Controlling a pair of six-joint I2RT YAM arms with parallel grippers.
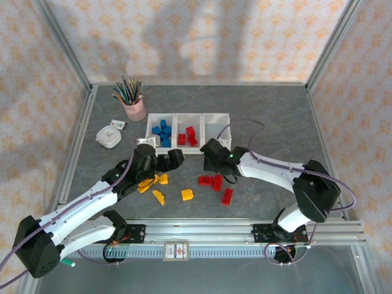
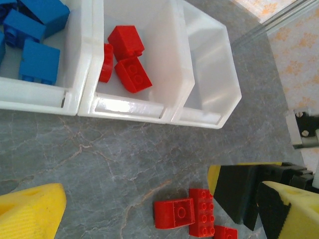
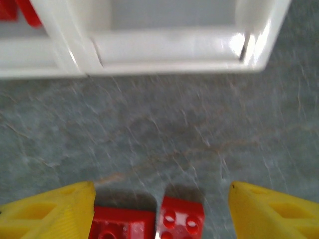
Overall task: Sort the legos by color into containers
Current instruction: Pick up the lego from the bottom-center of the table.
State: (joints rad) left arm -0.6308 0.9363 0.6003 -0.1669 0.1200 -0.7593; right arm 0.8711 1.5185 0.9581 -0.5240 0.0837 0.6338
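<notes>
A pink cup [image 1: 133, 105] of pencils stands at the back left of the tabletop [image 1: 269, 110], and a white round case [image 1: 109, 136] lies nearer, to its left. The left arm [image 1: 92, 199] reaches from its base at the near left edge diagonally up and right, its wrist high over a cluster of yellow legos [image 1: 153, 182]. The left jaws point right, along the front of the containers [image 1: 214, 127], spread wide and grasping nothing. In the left wrist view their yellow fingers [image 2: 30, 211] sit at the bottom corners.

The three containers stand in a row. Blue legos [image 1: 162, 131] lie in the left one and red legos [image 1: 188, 136] in the middle one.

On the tabletop in front of them lie loose red legos [image 1: 212, 180]. The right arm [image 1: 269, 168] rises from its base at the near right and folds at the elbow. Its forearm runs left, to just in front of the seam between the middle and right containers. The right jaws hang over the loose red legos, released. In the right wrist view the fingers [image 3: 50, 214] stand apart with two bricks between them. The right finger is clear of them. Whether the left one touches I cannot tell.
</notes>
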